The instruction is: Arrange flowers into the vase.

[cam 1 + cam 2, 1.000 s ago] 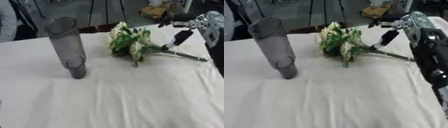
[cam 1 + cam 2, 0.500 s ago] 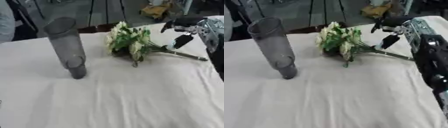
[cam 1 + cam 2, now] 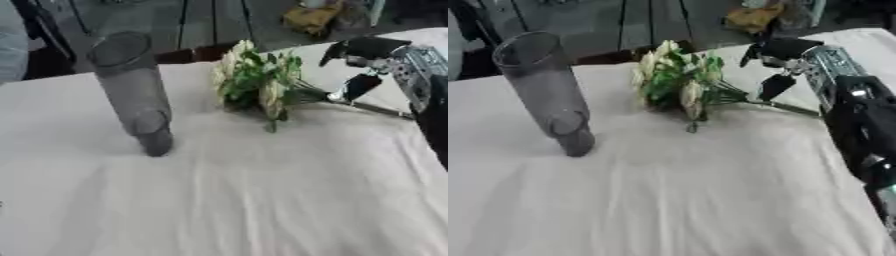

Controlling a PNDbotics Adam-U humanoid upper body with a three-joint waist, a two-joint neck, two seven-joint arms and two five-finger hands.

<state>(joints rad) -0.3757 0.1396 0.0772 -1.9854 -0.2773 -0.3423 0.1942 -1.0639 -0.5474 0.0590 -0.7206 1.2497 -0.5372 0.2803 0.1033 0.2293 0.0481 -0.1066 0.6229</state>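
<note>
A tall grey translucent vase [image 3: 133,89] stands upright on the white tablecloth [image 3: 245,200] at the left. A bunch of white flowers with green leaves [image 3: 255,80] lies on the cloth at the back centre, its stems [image 3: 785,106] running to the right. My right hand [image 3: 779,64] hovers just above those stems, fingers spread and holding nothing, with the thumb hanging down close to the stems. The black and silver right arm [image 3: 859,120] comes in along the right edge. My left hand shows in neither view.
Dark stands and a yellow-brown thing [image 3: 308,17] lie beyond the table's far edge. A pale sleeve [image 3: 10,45] shows at the far left. The cloth spreads wide and wrinkled in front of the vase and flowers.
My right hand has drifted a little down, nearer the stems, fingers still spread. The flowers and vase have not moved.
</note>
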